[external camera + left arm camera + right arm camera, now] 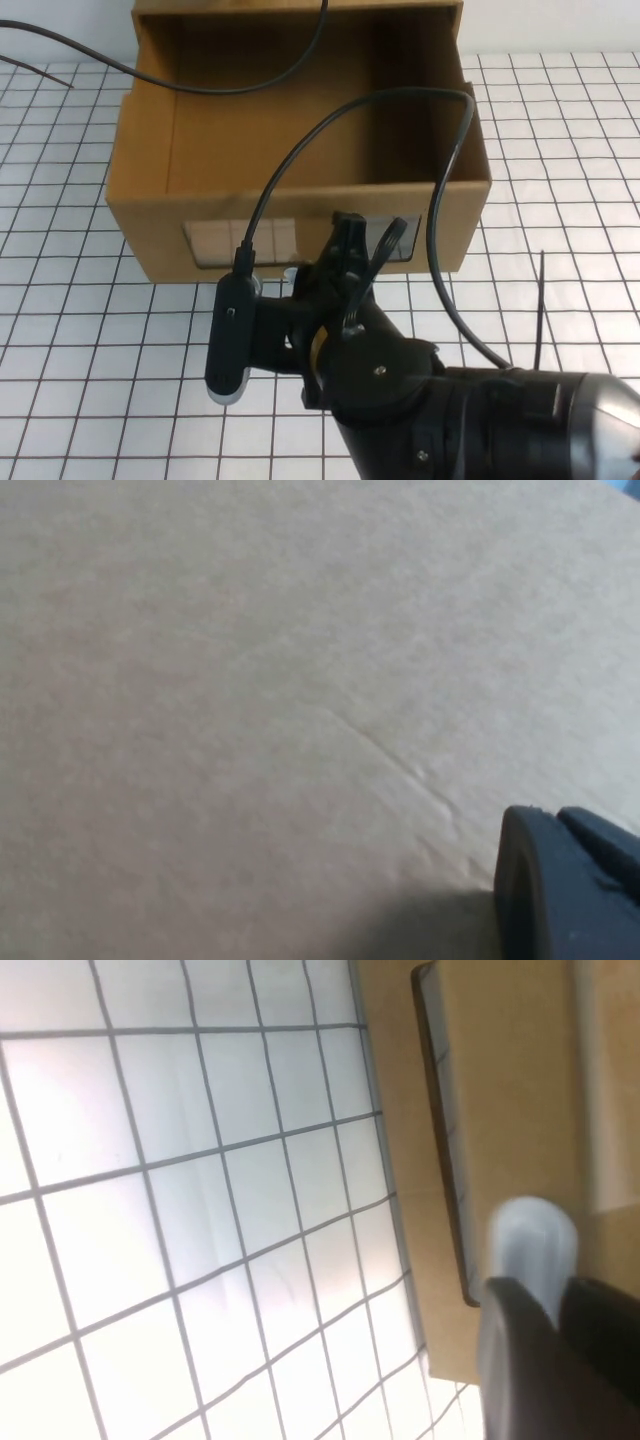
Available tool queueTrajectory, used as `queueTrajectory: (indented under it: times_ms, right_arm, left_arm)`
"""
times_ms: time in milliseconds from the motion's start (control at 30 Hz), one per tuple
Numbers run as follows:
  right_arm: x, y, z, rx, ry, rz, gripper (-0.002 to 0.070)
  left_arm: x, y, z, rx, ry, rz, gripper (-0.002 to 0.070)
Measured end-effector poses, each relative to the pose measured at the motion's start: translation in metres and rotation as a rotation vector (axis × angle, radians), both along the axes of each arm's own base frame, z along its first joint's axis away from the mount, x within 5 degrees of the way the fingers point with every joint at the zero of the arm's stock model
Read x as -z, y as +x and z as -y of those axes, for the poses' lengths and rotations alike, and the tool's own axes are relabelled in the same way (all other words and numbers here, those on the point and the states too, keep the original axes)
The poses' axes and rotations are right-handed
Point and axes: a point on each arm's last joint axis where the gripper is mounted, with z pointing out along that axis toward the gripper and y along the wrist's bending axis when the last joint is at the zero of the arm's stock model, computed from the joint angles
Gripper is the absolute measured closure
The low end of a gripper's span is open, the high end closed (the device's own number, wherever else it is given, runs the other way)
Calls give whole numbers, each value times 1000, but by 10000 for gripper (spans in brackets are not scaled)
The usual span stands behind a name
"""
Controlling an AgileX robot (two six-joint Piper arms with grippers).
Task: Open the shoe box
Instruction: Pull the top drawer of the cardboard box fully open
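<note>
The brown cardboard shoe box [150, 225] stands in the middle of the table with its top open; its inside looks dark and empty. Its back wall stands upright along the far edge. My right gripper [368, 238] is low against the box's front wall, beside a clear window [240, 241]. In the right wrist view the right gripper [556, 1305] shows its jaws a little apart with a white tab between them, next to the box [500, 1080]. My left gripper [575, 885] is pressed close to plain cardboard [250, 680] and is hidden in the high view.
White gridded tabletop [80, 340] lies on both sides and in front of the box. Black cables [300, 150] arch over the box's opening from my right arm. A thin black rod [540, 300] sticks up at the right.
</note>
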Motion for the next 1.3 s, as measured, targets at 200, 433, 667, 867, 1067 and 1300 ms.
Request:
queueTrajectory:
  times_ms: [200,433,667,867,1067,1300]
  right_arm:
    - [-18,-4,7,13,61,-6,593]
    - [-51,-21,23,33,183,-39,583]
    - [-107,-30,50,99,346,-14,584]
    - [-138,-6,79,237,429,30,623]
    - [-150,29,133,451,506,-2,682]
    - [-165,45,220,706,676,-97,687]
  left_arm:
    - [-7,-7,-1,18,12,-3,677]
    - [-32,-22,-1,80,13,21,677]
    - [-75,-46,-5,106,-1,68,677]
    - [-110,-73,-21,-4,60,139,677]
    - [-152,-119,-44,-133,113,242,677]
    - [-163,-176,-66,-197,177,230,677]
